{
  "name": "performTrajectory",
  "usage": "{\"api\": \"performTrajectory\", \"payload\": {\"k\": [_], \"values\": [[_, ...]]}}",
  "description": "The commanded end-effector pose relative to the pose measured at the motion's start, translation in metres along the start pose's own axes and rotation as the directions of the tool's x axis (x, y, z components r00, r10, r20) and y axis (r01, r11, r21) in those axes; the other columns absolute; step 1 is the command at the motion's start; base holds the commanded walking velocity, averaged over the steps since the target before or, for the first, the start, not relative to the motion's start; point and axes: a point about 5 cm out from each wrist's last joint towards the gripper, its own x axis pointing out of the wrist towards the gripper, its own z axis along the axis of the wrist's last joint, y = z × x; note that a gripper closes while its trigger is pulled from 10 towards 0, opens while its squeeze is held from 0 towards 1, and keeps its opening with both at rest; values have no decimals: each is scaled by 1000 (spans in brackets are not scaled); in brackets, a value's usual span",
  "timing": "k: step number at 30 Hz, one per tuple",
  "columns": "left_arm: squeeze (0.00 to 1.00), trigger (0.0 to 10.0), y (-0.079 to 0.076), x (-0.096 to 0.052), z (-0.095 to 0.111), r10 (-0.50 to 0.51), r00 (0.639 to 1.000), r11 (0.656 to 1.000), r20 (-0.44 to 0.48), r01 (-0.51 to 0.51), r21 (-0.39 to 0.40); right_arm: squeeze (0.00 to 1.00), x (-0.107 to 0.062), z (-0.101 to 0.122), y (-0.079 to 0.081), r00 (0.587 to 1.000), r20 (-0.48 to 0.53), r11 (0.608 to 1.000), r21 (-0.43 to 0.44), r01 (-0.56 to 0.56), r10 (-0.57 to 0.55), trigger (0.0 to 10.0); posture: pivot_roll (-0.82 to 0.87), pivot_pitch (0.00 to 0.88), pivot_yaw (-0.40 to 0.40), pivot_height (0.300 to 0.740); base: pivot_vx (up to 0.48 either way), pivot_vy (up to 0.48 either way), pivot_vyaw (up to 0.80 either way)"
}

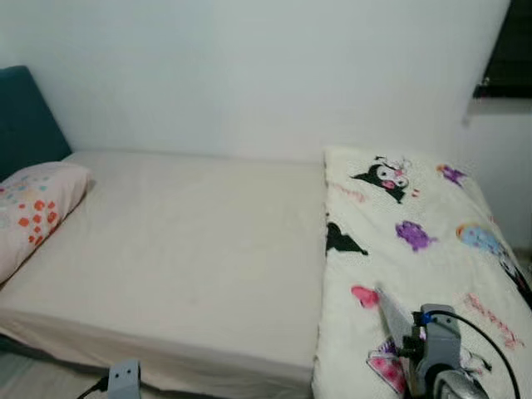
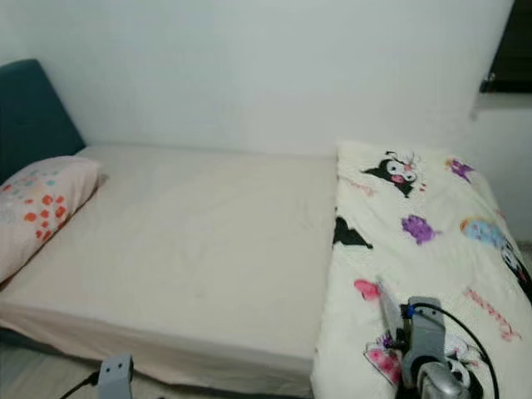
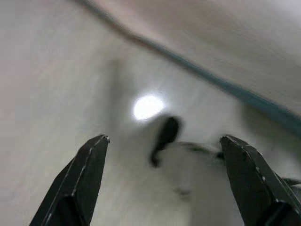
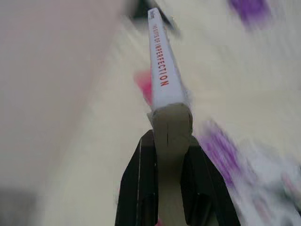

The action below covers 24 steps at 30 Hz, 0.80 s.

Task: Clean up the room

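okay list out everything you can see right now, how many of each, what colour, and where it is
bed: one, cream fitted sheet, running along the wall
headboard: one, dark teal, at the bed's left end
pillow: one, pale with orange and red spots, at the left end against the headboard
cartoon-print blanket: one, white with black, purple and pink figures, covering the right part of the bed
book: one, white spine with red lettering, held above the blanket
wall: one, white, behind the bed
window frame: one, dark, upper right
left gripper: one, black fingers, open, low over the pale floor beside the bed
right gripper: one, black fingers, shut on the book
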Motion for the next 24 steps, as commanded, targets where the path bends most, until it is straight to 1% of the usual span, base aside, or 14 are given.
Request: {"api": "performTrajectory", "payload": {"k": [1,3,4,6,7,8,9,10,12,16,18,22,24], "values": [[0,10000,-2,0,-1,-9,1000,1000,-3,9,13,0,5,28,9,989,135,997,-54,-59,65,10000,-60,0,19,740,364,0,781],[0,10000,-2,0,-2,-9,1000,1000,-5,9,16,0,10,56,17,967,235,993,-79,-88,104,10000,-59,0,19,740,371,0,781],[0,10000,-2,0,-2,-9,1000,1000,-5,9,16,0,10,56,17,967,235,993,-79,-88,104,10000,-59,0,19,740,371,0,781],[0,10000,-2,0,-4,-12,1000,1000,-10,12,23,0,12,83,26,936,317,986,-115,-122,153,10000,-59,0,21,740,371,0,778],[0,10000,-2,0,-4,-12,1000,1000,-10,12,23,0,12,83,26,936,317,986,-115,-122,153,10000,-59,0,21,740,371,0,775],[0,10000,-2,0,-5,-13,1000,1000,-12,13,26,0,12,94,31,920,349,982,-132,-138,176,10000,-59,0,21,740,371,0,775],[0,10000,-2,0,-5,-13,1000,1000,-12,13,26,0,12,94,31,920,349,982,-132,-138,176,10000,-59,0,21,740,371,0,775],[0,10000,-2,0,-5,-14,1000,999,-13,14,28,0,11,103,35,907,373,977,-151,-149,196,10000,-57,0,19,740,375,0,775],[0,10000,-2,0,-6,-16,1000,999,-14,16,31,0,10,114,40,889,400,972,-168,-167,222,10000,-57,0,19,740,373,0,778],[0,10000,-3,0,-6,-20,1000,999,-13,20,33,0,10,119,44,876,413,965,-190,-183,248,10000,-59,0,18,740,372,0,778],[0,10000,-3,0,-6,-20,1000,999,-13,21,34,0,9,119,44,875,413,963,-194,-185,252,10000,-59,0,17,740,371,0,781],[0,10000,-5,0,-5,-24,1000,999,-11,24,32,0,7,116,50,869,404,954,-206,-216,284,10000,-61,0,17,740,371,0,781],[0,10000,-6,0,-5,-26,1000,1000,-1,26,12,0,6,115,54,866,395,948,-212,-239,307,10000,-61,0,17,740,328,0,781]]}}
